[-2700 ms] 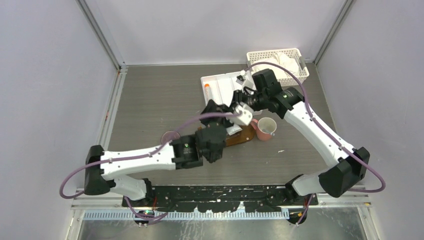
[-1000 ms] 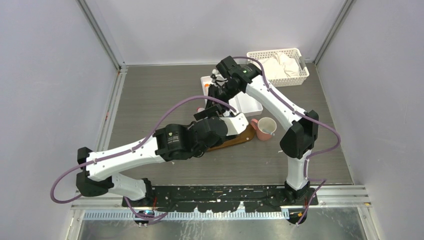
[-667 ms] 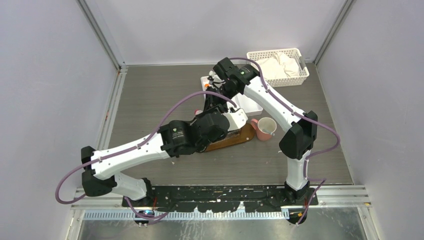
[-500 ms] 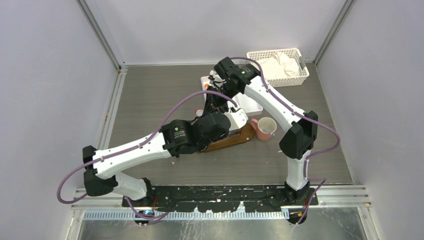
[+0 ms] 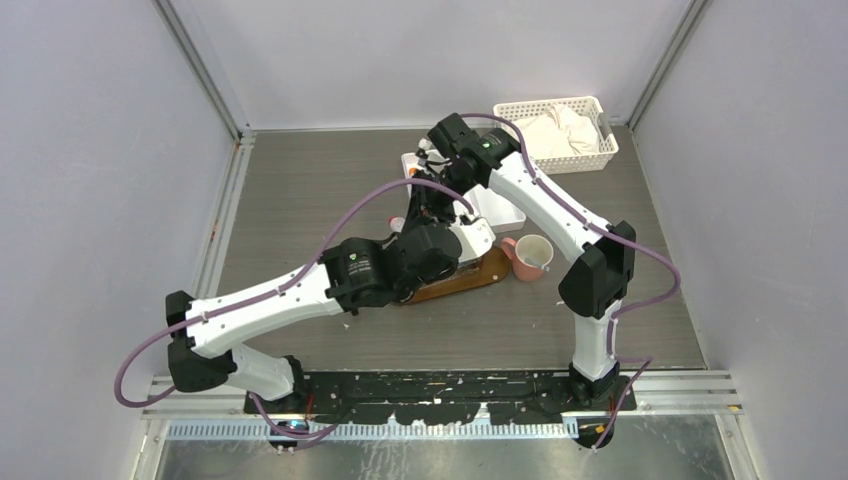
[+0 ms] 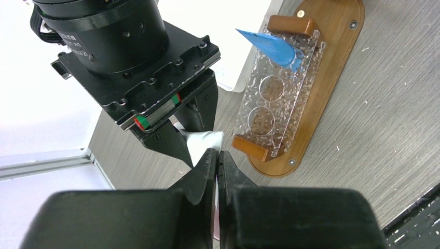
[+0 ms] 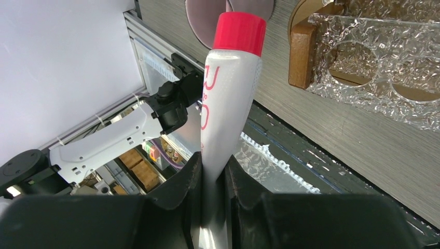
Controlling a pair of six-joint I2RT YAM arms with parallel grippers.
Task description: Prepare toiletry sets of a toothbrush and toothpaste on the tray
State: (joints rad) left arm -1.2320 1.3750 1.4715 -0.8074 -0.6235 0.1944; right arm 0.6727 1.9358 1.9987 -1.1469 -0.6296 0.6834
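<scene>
My right gripper (image 7: pixel 212 161) is shut on a white-grey toothpaste tube (image 7: pixel 228 104) with a red-pink cap. It holds the tube in the air, cap pointing away, left of the white divided tray (image 5: pixel 495 205). The left wrist view shows that gripper (image 6: pixel 201 145) from the front with the tube's silvery body (image 6: pixel 205 139) between its fingers. My left gripper (image 6: pixel 217 154) is shut, its tips right in front of the tube. A blue toothpaste tube (image 6: pixel 275 46) stands in the clear three-hole holder (image 6: pixel 280 98) on the brown oval tray (image 6: pixel 332 78). No toothbrush shows.
A pink mug (image 5: pixel 530 257) stands right of the oval tray (image 5: pixel 470 281). A white lattice basket (image 5: pixel 557 130) with white cloth sits at the back right. A pinkish round disc (image 7: pixel 207 13) lies on the table left of the tray.
Since 2.7 s ago the right arm has swung left with the white tube. The left arm has come down towards it. Both have been nearly still for the last half second.
</scene>
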